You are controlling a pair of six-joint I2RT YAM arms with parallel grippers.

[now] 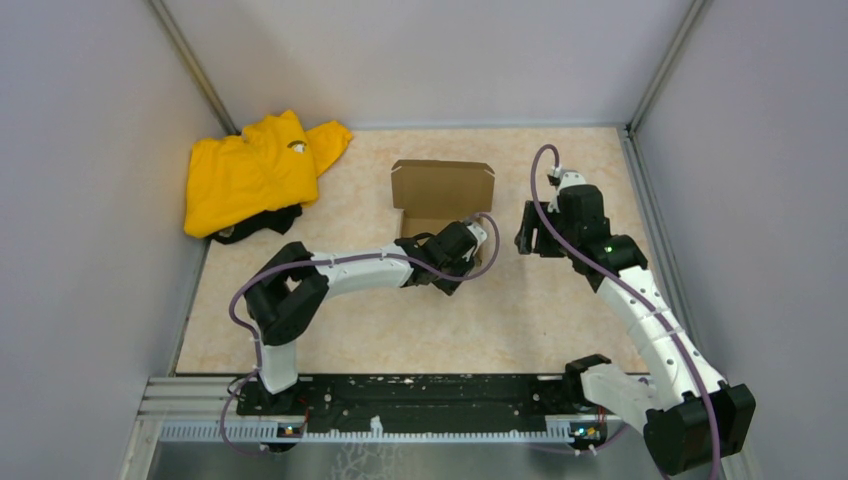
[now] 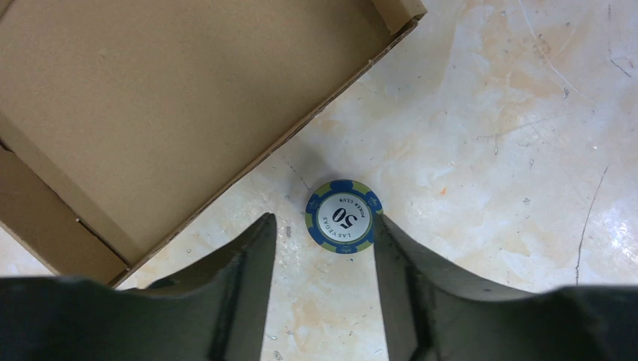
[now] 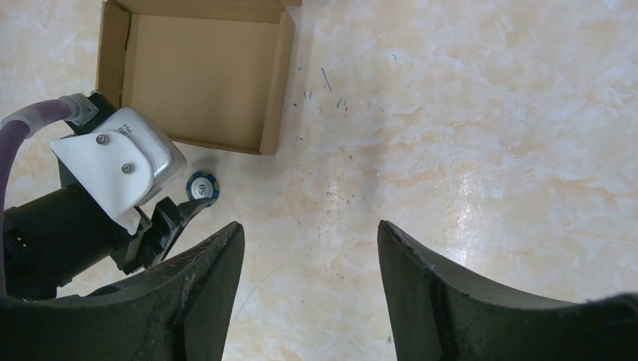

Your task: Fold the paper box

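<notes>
Fingers [image 2: 248, 256] of my left gripper [image 2: 323, 219] stand apart astride a poker chip [image 2: 344, 216], the paper box [image 2: 150, 113] just beside; closing could flick the chip against it. Right wrist: my right gripper [image 3: 310, 226] gapes empty, apart from the box. From above, the box sits open, assembled.

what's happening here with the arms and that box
The left tool is open, low over a blue-and-green poker chip lying on the table just outside the paper box; the chip sits between its jaws, not gripped. The box stands assembled with its lid open. The right tool hangs open nearby, holding nothing.
</notes>
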